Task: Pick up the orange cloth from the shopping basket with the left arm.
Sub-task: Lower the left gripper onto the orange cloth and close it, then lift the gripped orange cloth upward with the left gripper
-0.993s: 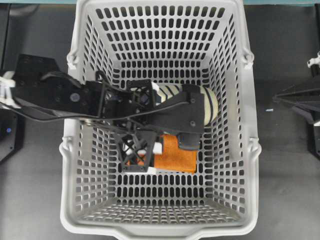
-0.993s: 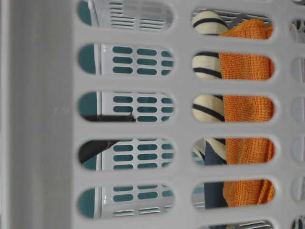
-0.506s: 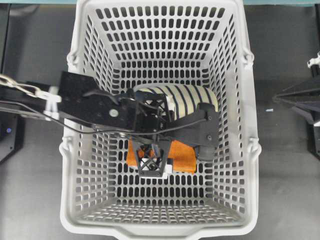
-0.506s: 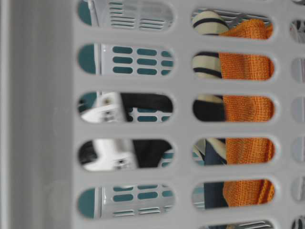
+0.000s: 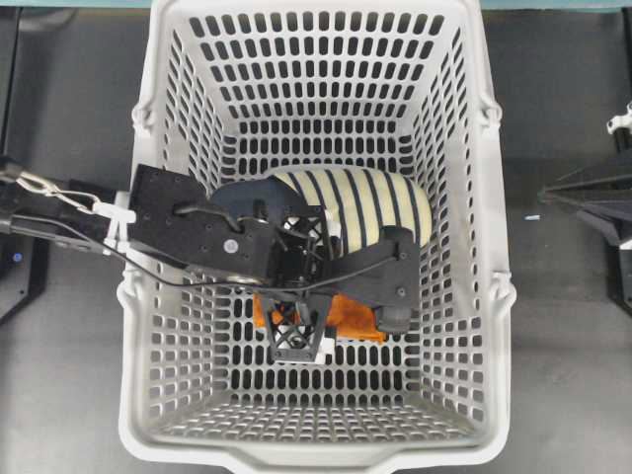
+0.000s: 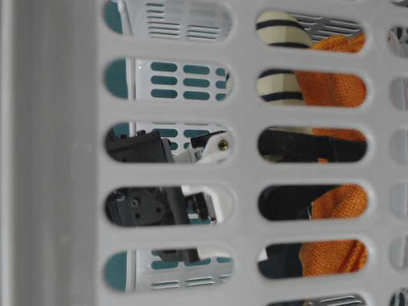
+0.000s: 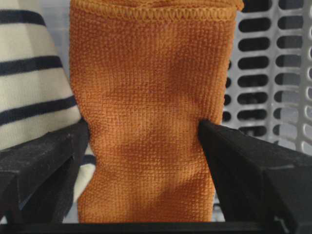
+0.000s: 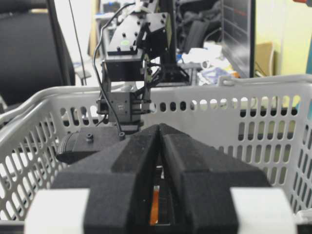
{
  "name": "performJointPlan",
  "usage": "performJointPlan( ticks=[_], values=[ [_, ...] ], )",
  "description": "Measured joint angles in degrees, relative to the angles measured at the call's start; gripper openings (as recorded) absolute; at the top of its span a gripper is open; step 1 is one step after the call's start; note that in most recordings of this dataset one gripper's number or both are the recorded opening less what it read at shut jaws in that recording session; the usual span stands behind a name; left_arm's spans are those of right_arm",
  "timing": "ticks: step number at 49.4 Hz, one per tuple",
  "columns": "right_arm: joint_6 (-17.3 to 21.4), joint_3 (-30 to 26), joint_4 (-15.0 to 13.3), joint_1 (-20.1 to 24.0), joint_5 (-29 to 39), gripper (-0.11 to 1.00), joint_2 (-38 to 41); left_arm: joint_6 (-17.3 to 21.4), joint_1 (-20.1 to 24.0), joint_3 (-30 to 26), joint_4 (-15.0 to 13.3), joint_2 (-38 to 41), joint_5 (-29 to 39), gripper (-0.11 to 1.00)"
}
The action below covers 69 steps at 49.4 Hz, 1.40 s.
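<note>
Nearest the left wrist camera we find the left gripper (image 7: 144, 146), its black foam-faced fingers (image 7: 41, 156) pressed against both sides of the orange cloth (image 7: 146, 112) and pinching its fuzzy knit inward; a stitched hem runs along the cloth's far edge. Beside the cloth lies a cream-and-navy striped item (image 7: 29, 73), rounded and soft. Behind both stands the shopping basket (image 7: 273, 58), light grey plastic pierced by oval slots. From overhead we note the left arm (image 5: 188, 232) reaching over the basket's side rim, the cloth on the floor near the middle. The right gripper (image 8: 160, 170) rests outside the basket, its matte black wedge-shaped fingers closed together.
</note>
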Motion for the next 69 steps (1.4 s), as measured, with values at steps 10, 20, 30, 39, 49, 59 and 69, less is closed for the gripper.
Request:
performJointPlan(
  ticks=[10,20,30,39,49,59,69],
  values=[
    [0.0,0.1,0.1,-0.1,0.1,0.00,0.0,0.0,0.0,2.4,0.0,-0.6,-2.2,0.88],
    [0.0,0.2,0.1,0.0,0.2,0.00,0.0,0.1,0.0,2.7,0.0,-0.6,-2.6,0.64],
    [0.1,0.3,0.1,0.0,0.2,0.00,0.0,0.8,0.0,2.3,0.0,-0.5,-2.5,0.13],
    [0.1,0.3,0.1,0.0,0.2,0.00,0.0,1.2,0.3,1.1,0.0,-2.4,-0.9,0.12],
    [0.1,0.5,0.1,0.0,0.2,0.00,0.0,3.7,1.4,-0.7,0.0,-5.1,2.0,0.12],
    [0.1,0.5,0.1,0.0,0.2,0.00,0.0,6.6,1.1,-4.3,0.0,-6.5,3.5,0.12],
    [0.1,0.5,0.3,0.0,0.2,0.00,-0.3,6.7,1.2,-12.4,0.0,-7.3,9.9,0.12]
  ],
)
